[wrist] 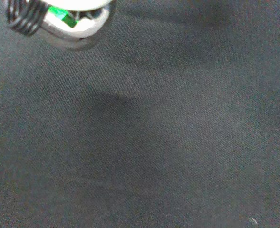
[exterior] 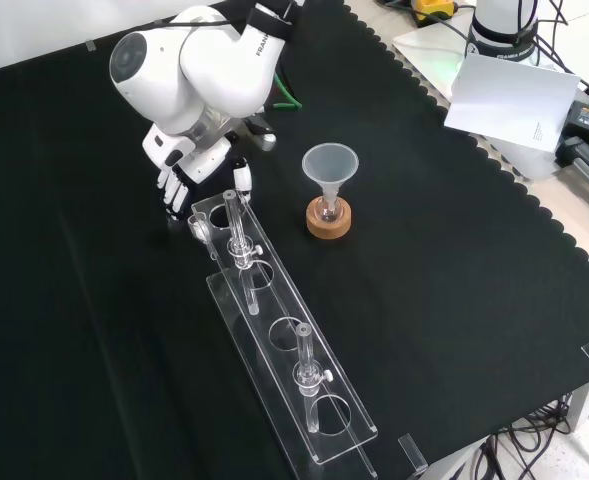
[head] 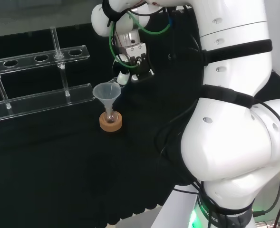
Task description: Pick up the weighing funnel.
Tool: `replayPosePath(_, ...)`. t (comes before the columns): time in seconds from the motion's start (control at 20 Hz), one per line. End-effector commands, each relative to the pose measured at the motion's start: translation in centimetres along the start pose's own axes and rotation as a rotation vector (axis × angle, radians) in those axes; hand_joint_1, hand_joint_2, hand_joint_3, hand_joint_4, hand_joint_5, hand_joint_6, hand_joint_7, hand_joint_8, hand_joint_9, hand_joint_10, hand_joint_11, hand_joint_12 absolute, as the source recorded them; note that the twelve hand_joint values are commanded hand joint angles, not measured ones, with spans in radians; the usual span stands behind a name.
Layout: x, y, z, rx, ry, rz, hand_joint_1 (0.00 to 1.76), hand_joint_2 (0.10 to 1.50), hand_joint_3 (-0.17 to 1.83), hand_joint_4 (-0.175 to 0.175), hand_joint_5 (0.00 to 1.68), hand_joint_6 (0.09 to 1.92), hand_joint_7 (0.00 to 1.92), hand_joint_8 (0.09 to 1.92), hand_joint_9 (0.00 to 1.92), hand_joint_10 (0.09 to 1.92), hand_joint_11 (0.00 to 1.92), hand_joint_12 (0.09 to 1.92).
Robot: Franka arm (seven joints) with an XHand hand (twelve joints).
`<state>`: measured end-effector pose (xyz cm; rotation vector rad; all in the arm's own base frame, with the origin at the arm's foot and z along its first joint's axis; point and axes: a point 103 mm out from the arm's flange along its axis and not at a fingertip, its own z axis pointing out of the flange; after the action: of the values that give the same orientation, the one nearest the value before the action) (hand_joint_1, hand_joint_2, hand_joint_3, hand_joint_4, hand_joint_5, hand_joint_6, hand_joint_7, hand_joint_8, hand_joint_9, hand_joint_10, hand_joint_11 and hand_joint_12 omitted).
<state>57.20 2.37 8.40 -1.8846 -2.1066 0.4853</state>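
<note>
Nearest us lies the clear rack (exterior: 274, 310); by its far end the robot hand (exterior: 181, 178) hangs low, open or closed we cannot tell.

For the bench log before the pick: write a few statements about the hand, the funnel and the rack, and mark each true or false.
1. The funnel stands mouth up with its stem in a small flask on a cork ring. True.
2. The hand is closed round the funnel. False: it is apart from the funnel, to its left in the front view, by the rack's far end.
3. A long clear rack stands on the black cloth. True.
4. In the front view the rack is to the right of the funnel. False: it runs to the funnel's left and nearer the camera.
5. The funnel lies tipped over on the cloth. False: it is upright.
</note>
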Motion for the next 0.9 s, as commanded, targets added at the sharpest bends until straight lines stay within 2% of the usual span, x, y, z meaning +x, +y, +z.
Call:
replayPosePath(0.05, 0.37, 0.51, -0.03, 0.004, -0.013, 0.009, 0.92, 0.61, 0.46, -0.030, 0.62, 0.09, 0.37, 0.67, 0.60, 0.57, 0.42, 1.31)
replayPosePath(0.3, 0.56, 0.82, -0.07, 0.008, -0.037, 0.021, 0.94, 0.61, 0.47, -0.029, 0.64, 0.10, 0.38, 0.67, 0.62, 0.57, 0.43, 1.30)
replayPosePath(0.35, 0.60, 0.89, -0.09, 0.014, -0.048, 0.046, 0.94, 0.60, 0.49, -0.027, 0.65, 0.11, 0.39, 0.67, 0.62, 0.57, 0.43, 1.29)
replayPosePath(0.45, 0.64, 1.00, -0.12, 0.010, -0.058, 0.056, 0.95, 0.59, 0.50, -0.023, 0.68, 0.13, 0.40, 0.66, 0.63, 0.56, 0.44, 1.29)
replayPosePath(0.65, 0.78, 1.20, -0.12, -0.004, -0.072, 0.055, 0.96, 0.57, 0.57, -0.018, 0.68, 0.27, 0.43, 0.65, 0.66, 0.54, 0.45, 1.28)
replayPosePath(0.75, 0.53, 1.19, -0.07, -0.017, -0.056, 0.029, 0.97, 0.56, 0.59, -0.016, 0.65, 0.38, 0.43, 0.65, 0.67, 0.53, 0.46, 1.28)
replayPosePath(0.9, 0.32, 1.20, -0.02, -0.025, -0.065, 0.030, 0.98, 0.56, 0.60, -0.014, 0.64, 0.46, 0.43, 0.65, 0.67, 0.53, 0.47, 1.28)
